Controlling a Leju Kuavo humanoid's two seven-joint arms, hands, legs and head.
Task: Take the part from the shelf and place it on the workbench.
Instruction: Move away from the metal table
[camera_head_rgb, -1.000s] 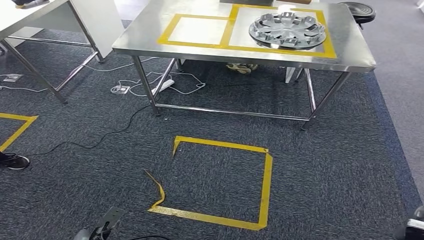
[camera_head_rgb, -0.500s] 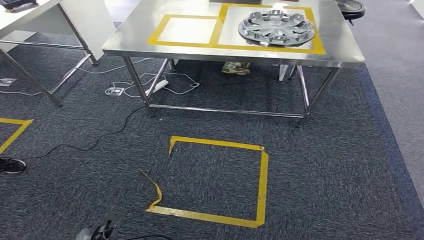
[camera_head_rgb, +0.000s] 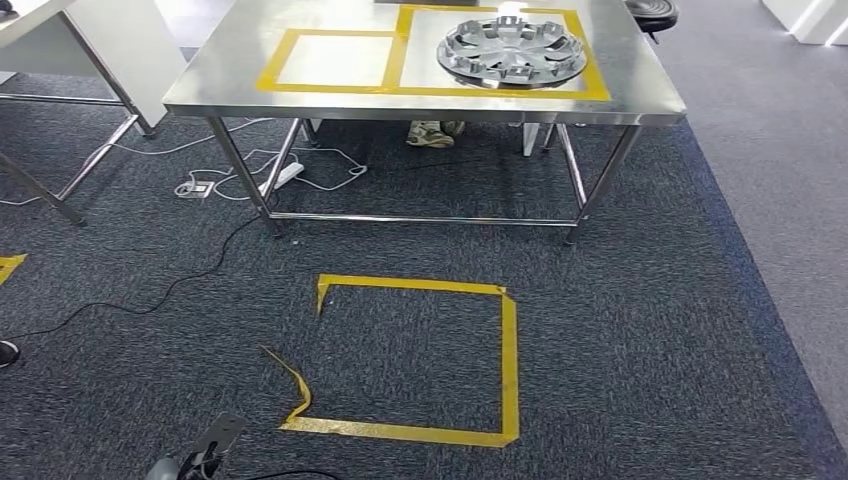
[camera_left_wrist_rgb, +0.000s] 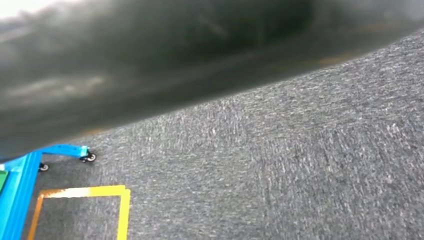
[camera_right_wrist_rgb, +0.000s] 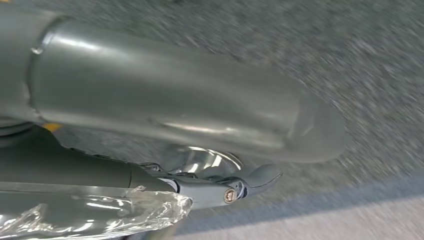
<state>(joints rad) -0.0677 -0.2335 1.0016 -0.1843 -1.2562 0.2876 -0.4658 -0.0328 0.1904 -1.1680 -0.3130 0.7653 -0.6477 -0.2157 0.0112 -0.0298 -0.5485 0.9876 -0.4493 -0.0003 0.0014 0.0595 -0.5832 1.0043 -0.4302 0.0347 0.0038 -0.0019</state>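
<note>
From the head view you see one silver wheel-cover part (camera_head_rgb: 512, 52) lying flat in the larger of two yellow taped squares on the steel counter (camera_head_rgb: 220, 85). More than one yellow taped square (camera_head_rgb: 508, 360) marks the carpet. In the right wrist view the right hand (camera_right_wrist_rgb: 150, 107) is close and blurred; you cannot tell how its fingers lie.
</note>
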